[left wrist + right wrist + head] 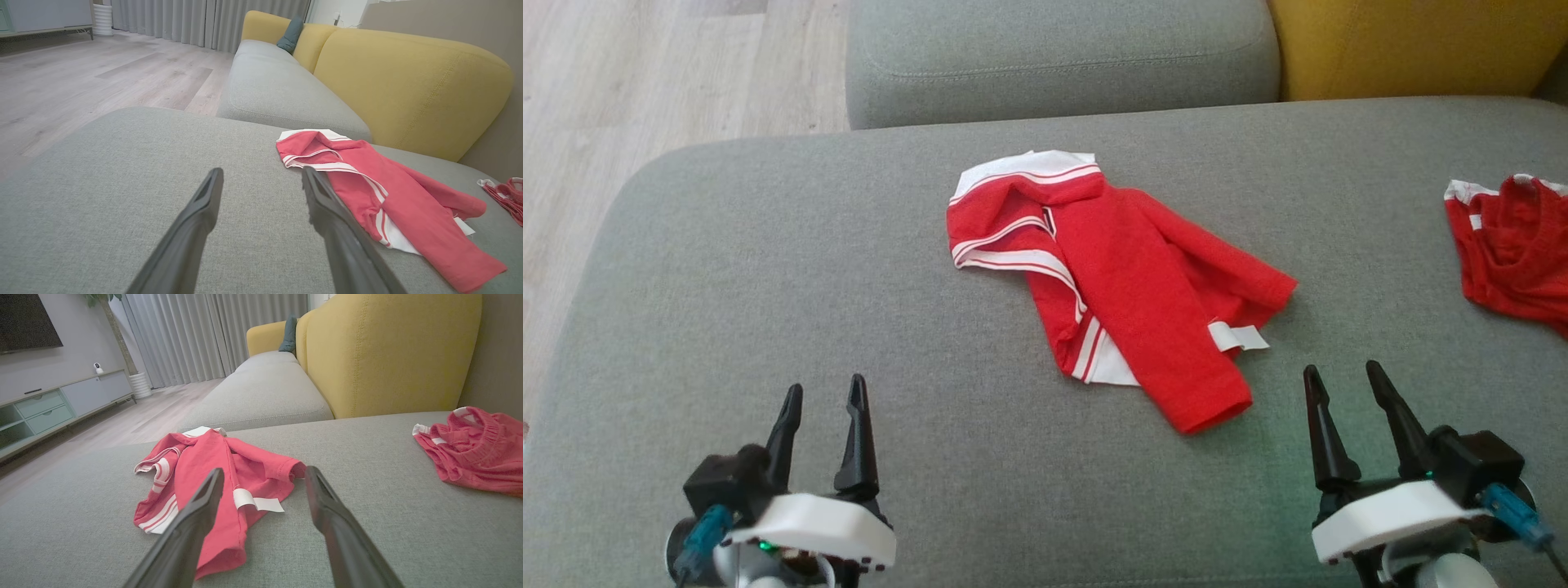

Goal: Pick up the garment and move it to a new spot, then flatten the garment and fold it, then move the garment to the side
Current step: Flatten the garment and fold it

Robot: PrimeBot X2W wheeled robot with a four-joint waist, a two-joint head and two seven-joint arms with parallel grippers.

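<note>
**A:** Head view first. Where is the garment, and which way does it run?

**B:** The garment (1127, 278) lies crumpled about midway across the grey seat (768, 286). Its long axis slants from a white-striped end at the far left to a plain red end nearer the right gripper (1342, 367). It touches neither gripper.

**A:** And the hands?

**B:** The left gripper (825, 384) and the right one both have their fingers spread wide, holding nothing, over bare seat.

**A:** What else is around?

**B:** A second red piece (1515, 253) lies at the far right, cut off by the edge. A yellow backrest (1405, 41) stands behind, with wooden floor (645, 73) to the left.

**A:** The left wrist view?

**B:** The garment sits right of the fingers, and one finger covers a bit of its striped edge. A teal cushion (291, 34) leans far back on the sofa.

**A:** The right wrist view?

**B:** The garment lies ahead and left, red end nearest, with one finger hiding part of it. A white label (257, 502) shows between the fingers. It is bunched, but it looks like a top. A cabinet (53, 408) stands along the wall.
</note>
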